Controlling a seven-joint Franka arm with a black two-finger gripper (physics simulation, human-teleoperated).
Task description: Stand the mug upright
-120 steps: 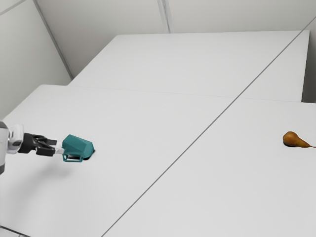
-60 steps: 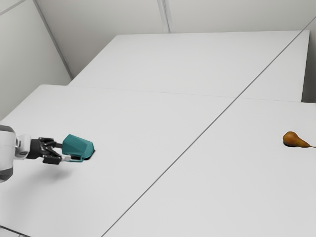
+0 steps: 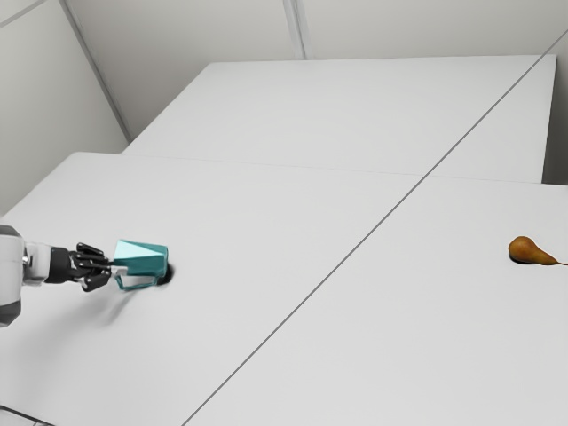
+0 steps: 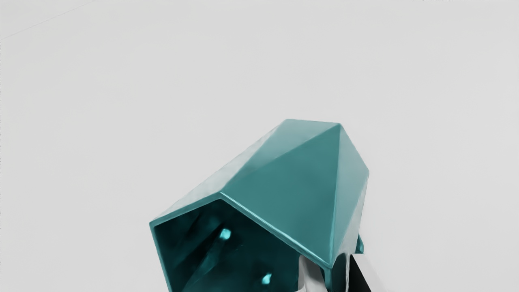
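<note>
The gripper (image 3: pixel 115 270) is clamped on the mug's wall, one finger (image 4: pixel 311 273) inside the mouth, the other outside. The mug (image 3: pixel 142 257) (teal, glossy, all facets) is tipped sideways at the exterior view's left, its mouth towards the gripper. Around it spreads a white table (image 3: pixel 266 266); a brown pear (image 3: pixel 525 250) lies well apart, and pale walls (image 3: pixel 177 53) stand beyond.

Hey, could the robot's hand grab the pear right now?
Probably not: the hand is closed on the teal mug, so it would likely have to let go first, though the pear itself lies in the open.
</note>
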